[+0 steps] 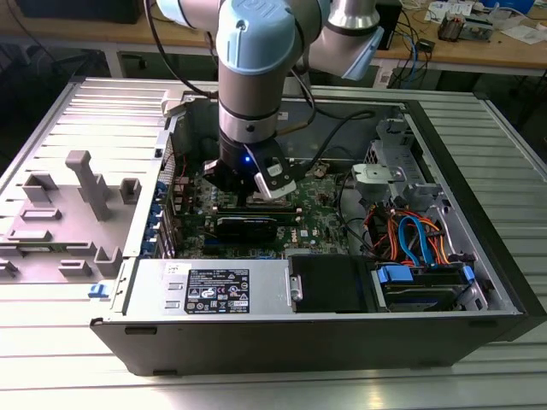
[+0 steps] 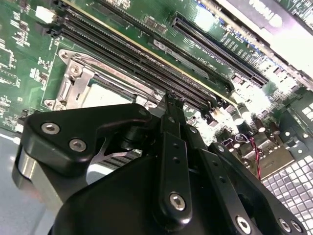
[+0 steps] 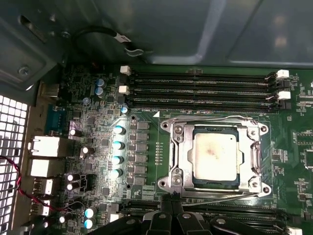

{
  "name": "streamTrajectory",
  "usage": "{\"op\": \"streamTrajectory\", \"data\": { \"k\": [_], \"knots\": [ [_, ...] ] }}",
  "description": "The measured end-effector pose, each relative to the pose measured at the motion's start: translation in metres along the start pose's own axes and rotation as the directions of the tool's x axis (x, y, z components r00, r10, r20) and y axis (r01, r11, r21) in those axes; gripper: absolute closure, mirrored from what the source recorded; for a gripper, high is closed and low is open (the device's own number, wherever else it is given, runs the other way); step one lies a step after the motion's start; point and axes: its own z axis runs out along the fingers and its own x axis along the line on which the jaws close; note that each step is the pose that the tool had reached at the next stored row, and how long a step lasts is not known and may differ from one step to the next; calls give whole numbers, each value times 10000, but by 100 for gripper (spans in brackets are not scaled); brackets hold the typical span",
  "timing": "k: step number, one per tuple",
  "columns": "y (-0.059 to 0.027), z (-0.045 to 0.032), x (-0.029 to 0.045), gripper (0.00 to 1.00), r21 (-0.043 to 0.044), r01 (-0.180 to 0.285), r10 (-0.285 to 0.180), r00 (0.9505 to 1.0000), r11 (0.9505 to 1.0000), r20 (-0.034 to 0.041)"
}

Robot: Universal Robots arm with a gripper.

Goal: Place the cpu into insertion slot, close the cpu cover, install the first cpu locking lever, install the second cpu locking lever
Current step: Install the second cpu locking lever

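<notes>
A pale grey table [image 1: 513,154] of ribbed metal slats carries everything in the exterior view. Lying directly on it, in the middle, is a large open black and silver computer case [image 1: 282,329], on its side with the green circuit board facing up. Toward the exterior view's left, just beside the case, a flat grey plastic fixture plate [image 1: 64,226] rests on the slats, with several upright grey blocks and posts rising from it. Behind the table stands a wooden workbench [image 1: 479,53] strewn with cables and small parts.
</notes>
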Motion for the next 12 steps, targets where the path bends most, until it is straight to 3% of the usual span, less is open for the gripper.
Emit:
{"op": "streamTrajectory", "data": {
  "k": [4, 12],
  "knots": [
    [-4, 35, 16, 89, -112, 22, -22, 10000, 9999, 2],
    [-5, 40, 17, 89, -147, 23, -23, 10000, 9999, 4]
  ]
}}
